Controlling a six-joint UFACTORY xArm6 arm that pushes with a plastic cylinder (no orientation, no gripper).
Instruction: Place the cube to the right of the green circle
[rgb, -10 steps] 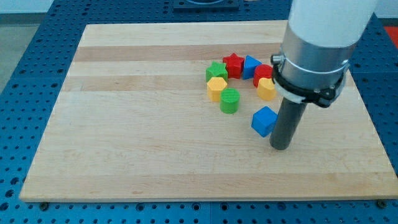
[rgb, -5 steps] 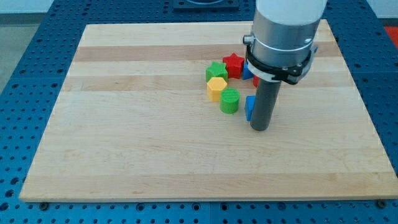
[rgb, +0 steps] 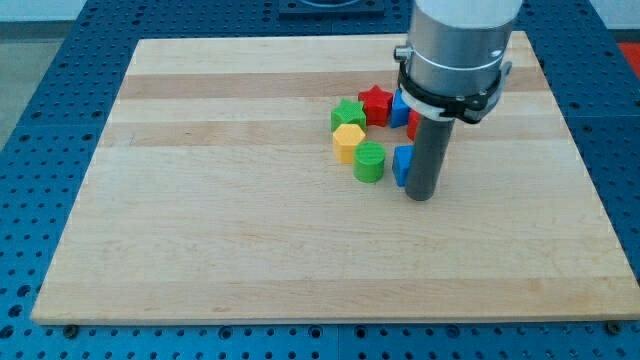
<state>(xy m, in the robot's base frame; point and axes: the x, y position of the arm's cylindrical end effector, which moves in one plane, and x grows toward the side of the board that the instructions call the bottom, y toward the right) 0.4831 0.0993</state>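
Note:
The blue cube (rgb: 402, 166) lies just to the right of the green circle (rgb: 369, 161), with a narrow gap between them. My rod covers most of the cube; only its left face shows. My tip (rgb: 421, 196) rests on the board against the cube's right side, slightly toward the view's bottom. The green circle stands below the yellow hexagon (rgb: 348, 142).
A green star (rgb: 347, 114), a red star (rgb: 375, 103) and another blue block (rgb: 399, 108) sit above the circle. A red block (rgb: 412, 124) shows partly behind the rod. The wooden board (rgb: 200, 200) lies on a blue pegboard table.
My tip has moved left and slightly up, pushing the blue cube left until it is next to the green circle. The arm now hides the yellow block on the right.

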